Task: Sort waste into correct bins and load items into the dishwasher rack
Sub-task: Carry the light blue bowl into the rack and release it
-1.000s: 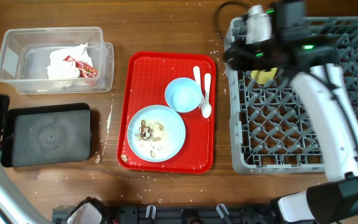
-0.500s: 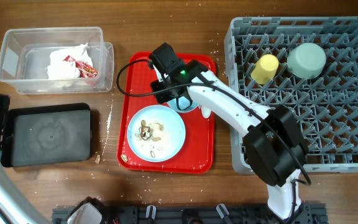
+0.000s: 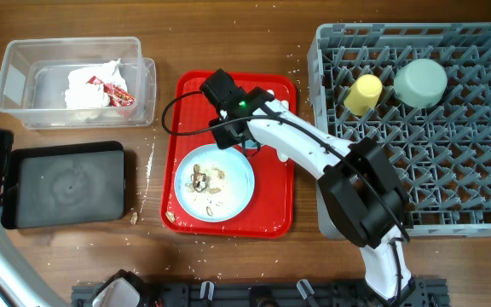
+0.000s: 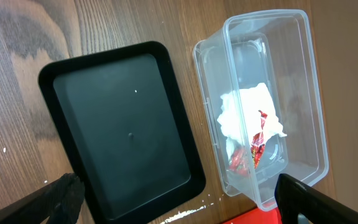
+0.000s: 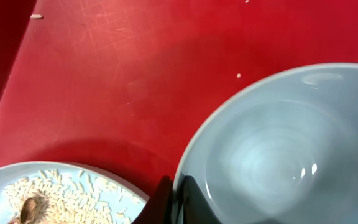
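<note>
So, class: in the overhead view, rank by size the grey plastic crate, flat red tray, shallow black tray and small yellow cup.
Largest to smallest:
grey plastic crate
flat red tray
shallow black tray
small yellow cup

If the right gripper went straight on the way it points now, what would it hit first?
Most likely the rim of the light blue bowl, which sits right at the right gripper fingertips in the wrist view. The red tray lies just beneath, though depth is hard to judge.
</note>
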Controlling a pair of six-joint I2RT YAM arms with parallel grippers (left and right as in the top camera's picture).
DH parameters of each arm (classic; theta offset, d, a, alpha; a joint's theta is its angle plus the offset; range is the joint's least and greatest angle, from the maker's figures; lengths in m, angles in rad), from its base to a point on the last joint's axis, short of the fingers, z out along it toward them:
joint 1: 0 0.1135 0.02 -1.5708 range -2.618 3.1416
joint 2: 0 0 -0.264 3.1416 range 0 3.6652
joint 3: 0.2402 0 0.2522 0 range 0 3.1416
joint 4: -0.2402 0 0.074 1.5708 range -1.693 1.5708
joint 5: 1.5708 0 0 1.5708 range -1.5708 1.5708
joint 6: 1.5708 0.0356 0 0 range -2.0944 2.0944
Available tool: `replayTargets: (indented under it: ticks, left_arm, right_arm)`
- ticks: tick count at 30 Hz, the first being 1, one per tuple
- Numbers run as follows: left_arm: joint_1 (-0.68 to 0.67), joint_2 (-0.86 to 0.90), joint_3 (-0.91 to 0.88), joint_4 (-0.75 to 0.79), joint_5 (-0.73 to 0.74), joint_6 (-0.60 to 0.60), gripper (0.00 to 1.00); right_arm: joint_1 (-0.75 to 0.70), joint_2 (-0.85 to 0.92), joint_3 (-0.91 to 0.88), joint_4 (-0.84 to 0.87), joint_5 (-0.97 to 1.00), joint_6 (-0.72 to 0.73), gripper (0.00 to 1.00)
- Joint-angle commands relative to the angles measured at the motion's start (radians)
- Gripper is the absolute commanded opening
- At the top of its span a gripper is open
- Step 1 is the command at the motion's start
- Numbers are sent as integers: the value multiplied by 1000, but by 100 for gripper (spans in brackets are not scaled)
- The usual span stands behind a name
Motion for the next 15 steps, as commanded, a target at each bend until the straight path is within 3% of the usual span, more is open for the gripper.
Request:
replayTargets:
  ticks: [1,5,9,15]
  left_arm:
    - [4,0,-2,0,5,-5,100]
    - [4,0,-2,0,5,-5,100]
    - [4,0,-2,0,5,-5,100]
    - [4,0,-2,0,5,-5,100]
  right_arm:
    - [-5,-18,17,-30,-3,13,4]
    - [-58,-179,113,-138,-37,-3,4]
    - [-237,-421,121,-212,-118,-38,4]
    - [-727,-522,104,-428,-648,-222,4]
